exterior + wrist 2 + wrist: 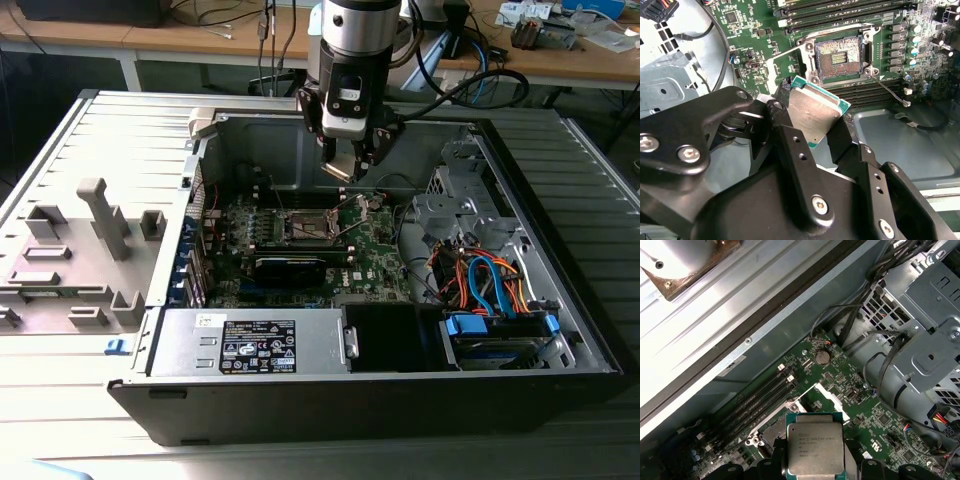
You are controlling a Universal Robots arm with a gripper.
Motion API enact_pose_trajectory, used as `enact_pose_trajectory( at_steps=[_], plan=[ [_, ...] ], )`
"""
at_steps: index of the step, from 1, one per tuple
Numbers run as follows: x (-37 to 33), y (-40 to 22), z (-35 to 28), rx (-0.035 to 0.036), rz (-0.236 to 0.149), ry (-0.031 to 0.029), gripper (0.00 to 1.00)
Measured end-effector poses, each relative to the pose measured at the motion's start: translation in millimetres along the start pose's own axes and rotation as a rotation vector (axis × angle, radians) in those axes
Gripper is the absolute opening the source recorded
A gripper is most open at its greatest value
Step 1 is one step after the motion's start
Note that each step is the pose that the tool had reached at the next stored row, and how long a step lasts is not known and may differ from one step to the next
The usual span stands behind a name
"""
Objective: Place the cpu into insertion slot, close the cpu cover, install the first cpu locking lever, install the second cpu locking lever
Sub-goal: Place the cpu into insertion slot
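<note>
My gripper [350,160] is shut on the cpu [815,112], a pale silvery square chip with a green edge, pinched by its sides between the two black fingers [785,135]. The chip hangs tilted above the green circuit board, a short way off the insertion slot [837,57], whose dark centre lies bare inside its silver rim. In the exterior view the slot [310,225] is below and slightly towards that view's left of the gripper. The cpu cover [782,62] stands swung open beside the slot. In the first wrist view the cpu [815,447] hides part of the slot, with the cover [829,396] beyond it.
The open computer case holds a long black card [290,268] in front of the slot, a power supply [250,345] at the front, and a drive cage with coloured cables [480,280] at the exterior view's right. A grey fixture [80,250] lies outside the case on the left.
</note>
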State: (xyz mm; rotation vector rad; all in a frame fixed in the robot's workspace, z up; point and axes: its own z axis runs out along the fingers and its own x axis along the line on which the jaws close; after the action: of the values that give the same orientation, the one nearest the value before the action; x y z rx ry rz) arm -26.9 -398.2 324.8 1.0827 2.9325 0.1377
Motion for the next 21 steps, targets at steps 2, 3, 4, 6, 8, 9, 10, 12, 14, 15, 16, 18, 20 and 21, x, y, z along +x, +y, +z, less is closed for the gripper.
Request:
enact_pose_trajectory(
  at_steps=[2,3,4,6,8,9,10,12,14,15,16,18,20,21],
  plan=[
    [0.0,0.0,0.0,-0.0001,0.002,-0.0002,0.55],
    [0.0,0.0,0.0,0.0,0.004,-0.0003,0.55],
    [0.0,0.0,0.0,0.0,0.005,-0.0005,0.55],
    [0.0,0.0,0.0,-0.0002,0.008,-0.0007,0.55],
    [0.0,0.0,0.0,-0.0001,0.011,-0.0009,0.55],
    [0.0,0.0,0.0,-0.0002,0.012,-0.001,0.55],
    [0.0,0.0,0.0,-0.0002,0.012,-0.001,0.55],
    [0.0,0.0,0.0,-0.0003,0.016,-0.0013,0.55],
    [0.0,0.0,0.0,-0.0004,0.019,-0.0016,0.55],
    [0.0,0.0,0.0,-0.0004,0.02,-0.0017,0.55],
    [0.0,0.0,0.0,-0.0003,0.021,-0.0018,0.55],
    [0.0,0.0,0.0,-0.0004,0.024,-0.0021,0.55],
    [0.0,0.0,0.0,-0.0004,0.026,-0.0023,0.55],
    [0.0,0.0,0.0,-0.0005,0.027,-0.0024,0.55]
  ],
)
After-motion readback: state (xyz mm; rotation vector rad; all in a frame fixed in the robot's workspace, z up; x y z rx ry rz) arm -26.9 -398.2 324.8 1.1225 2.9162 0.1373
